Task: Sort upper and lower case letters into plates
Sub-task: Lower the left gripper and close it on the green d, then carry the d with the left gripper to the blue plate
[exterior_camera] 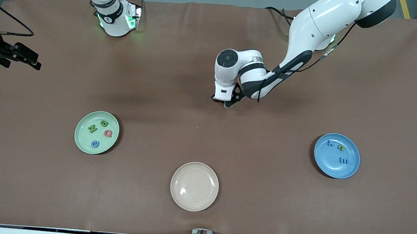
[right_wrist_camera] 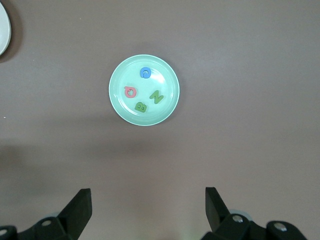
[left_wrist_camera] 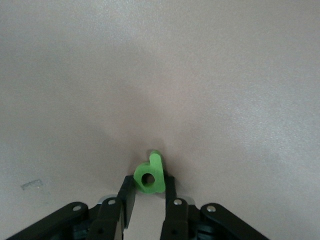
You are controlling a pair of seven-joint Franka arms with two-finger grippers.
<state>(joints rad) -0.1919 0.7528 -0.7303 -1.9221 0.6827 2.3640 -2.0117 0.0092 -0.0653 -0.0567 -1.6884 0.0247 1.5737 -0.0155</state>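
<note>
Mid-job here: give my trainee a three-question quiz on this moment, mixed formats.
1. True or false: the left pincer is shut on a green letter.
2. Which plate holds no letters? A) mint green plate B) blue plate C) cream plate
3. Fill in: the mint green plate holds ___ letters.

Key: 1 true; it grips the piece at the bare tabletop. 2 C. 3 four: green N, green B, pink Q, and a blue letter.

My left end effector pinched a bright green letter; the tabletop was brown, the plates mint, sky blue and cream-beige.
</note>
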